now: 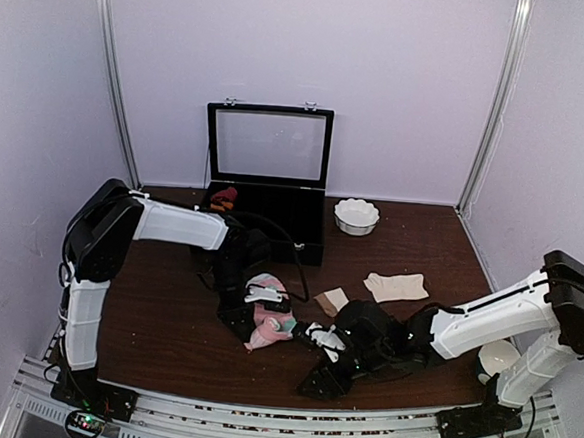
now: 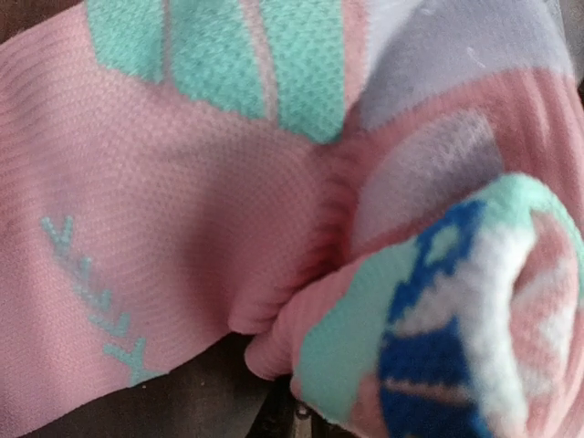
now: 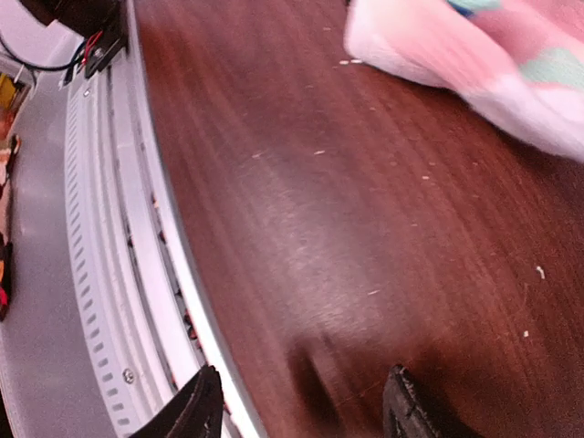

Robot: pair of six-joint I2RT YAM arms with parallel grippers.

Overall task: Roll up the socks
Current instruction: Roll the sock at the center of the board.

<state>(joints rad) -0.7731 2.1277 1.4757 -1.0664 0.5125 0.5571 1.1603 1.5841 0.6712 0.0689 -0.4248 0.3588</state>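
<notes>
**A:** From above, where are the socks?

**B:** The pink sock (image 1: pixel 269 326) lies bunched up on the surface (image 1: pixel 165 320), around the middle and toward the near edge. Mint and white show on it. The cream sock (image 1: pixel 396 286) lies flat farther right, apart from it, plain beige. A tan piece (image 1: pixel 331 300) sits between them, and I cannot tell whether it belongs to the pink sock.

**A:** And the claws?

**B:** The left claw (image 1: pixel 264 299) is down on top of the pink bunch. The right claw (image 1: pixel 322 338) hangs low just to its right. At the back stands a black case (image 1: pixel 262 212) with its lid up and a dark red and orange bundle (image 1: pixel 223 196) inside. A white bowl (image 1: pixel 356 216) sits beside the case.

**A:** The left wrist view?

**B:** The pink sock (image 2: pixel 182 237) fills it. It is a fine knit with mint blocks at the top and pale lavender-white patches at the right. At the lower right is a tightly curled end in blue, mint and white. With fabric across the whole frame, I cannot tell whether the left claw is open or closed.

**A:** The right wrist view?

**B:** The right claw (image 3: pixel 301 411) has its two fingertips spread, with bare wood between them, and it holds nothing. The pink sock (image 3: pixel 474 55) lies at the top right, well apart from the fingertips. The metal rail (image 3: pixel 119 274) runs down the left.
</notes>
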